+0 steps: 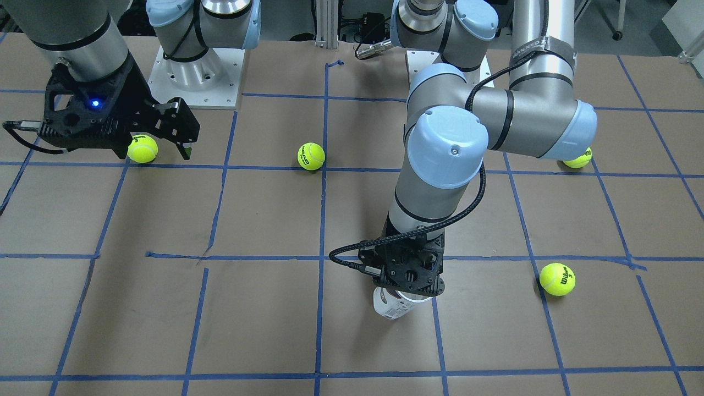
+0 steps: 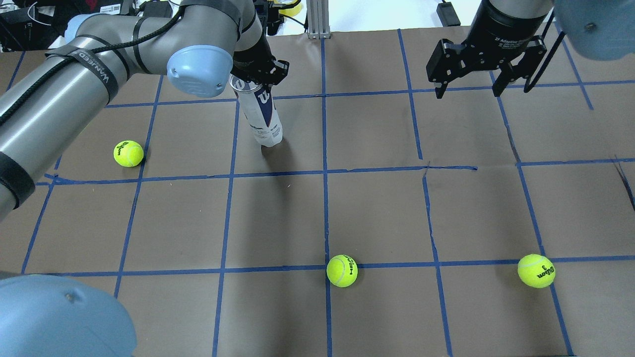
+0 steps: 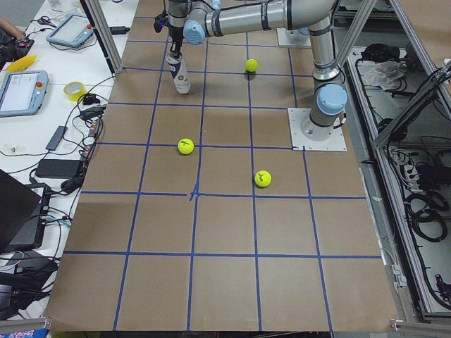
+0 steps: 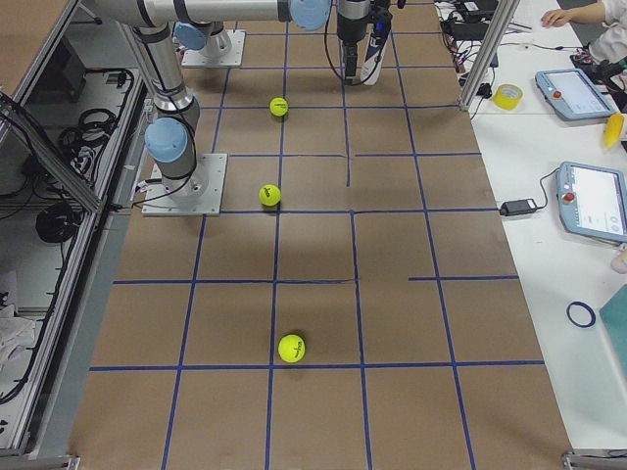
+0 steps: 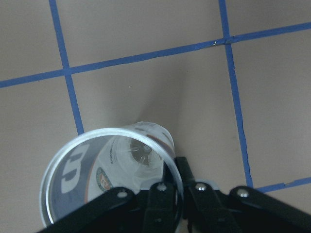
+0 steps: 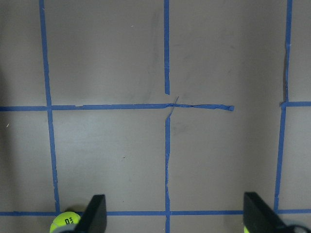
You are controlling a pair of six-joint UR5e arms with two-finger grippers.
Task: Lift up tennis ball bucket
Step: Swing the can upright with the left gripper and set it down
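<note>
The tennis ball bucket (image 2: 262, 116) is a clear tube with a white and navy label. It stands nearly upright at the far side of the table, open end up. It also shows in the front view (image 1: 391, 306) and the left wrist view (image 5: 97, 174). My left gripper (image 2: 255, 79) comes down from above and is shut on the tube's rim, with one finger inside and one outside (image 5: 171, 191). I cannot tell whether the tube's base touches the table. My right gripper (image 2: 466, 91) is open and empty above the table, far from the tube.
Several yellow-green tennis balls lie loose on the brown paper: one to the left of the tube (image 2: 128, 153), one near the middle front (image 2: 342, 270), one at the front right (image 2: 536, 270). No ball lies under my right gripper.
</note>
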